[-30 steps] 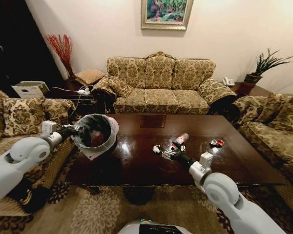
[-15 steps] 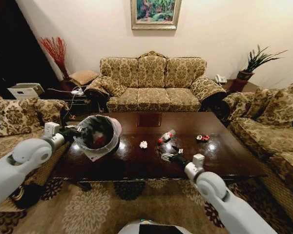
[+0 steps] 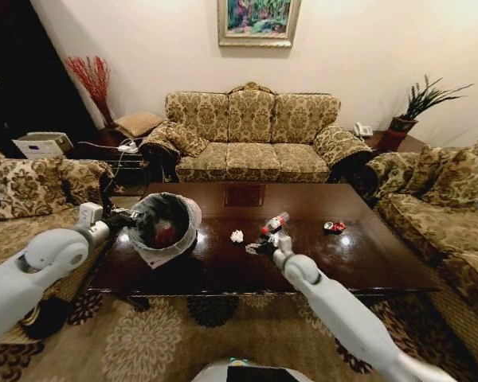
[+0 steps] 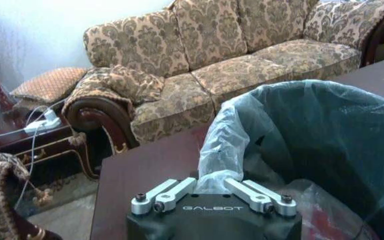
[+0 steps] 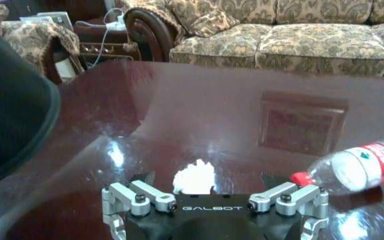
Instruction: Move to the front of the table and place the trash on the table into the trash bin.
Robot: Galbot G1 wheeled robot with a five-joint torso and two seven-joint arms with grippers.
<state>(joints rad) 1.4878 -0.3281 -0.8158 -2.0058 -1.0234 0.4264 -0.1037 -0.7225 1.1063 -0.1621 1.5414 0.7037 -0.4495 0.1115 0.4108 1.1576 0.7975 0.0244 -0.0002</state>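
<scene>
Over the left end of the dark table (image 3: 366, 259), my left gripper (image 3: 126, 216) holds the trash bin (image 3: 164, 223) by its rim. In the left wrist view that gripper (image 4: 215, 186) is shut on the edge of the bin's translucent liner (image 4: 292, 125). Something red (image 3: 166, 233) lies inside the bin. My right gripper (image 3: 257, 247) is low over the table just right of the white paper wad (image 3: 237, 235). The right wrist view shows it open (image 5: 207, 178), with the wad (image 5: 193, 175) between its fingers. A clear red-labelled bottle (image 3: 275, 222) lies just beyond, and a crushed red can (image 3: 332, 227) farther right.
A patterned sofa (image 3: 251, 139) stands behind the table, with armchairs on the left (image 3: 32, 191) and right (image 3: 446, 199). A side table with cables (image 3: 127, 151) is at the back left and a potted plant (image 3: 418, 103) at the back right. Patterned carpet (image 3: 167, 338) lies in front.
My right arm has reached forward and left, bringing its open gripper up to the paper wad. The bin stays in my left gripper. The head camera has shifted slightly.
</scene>
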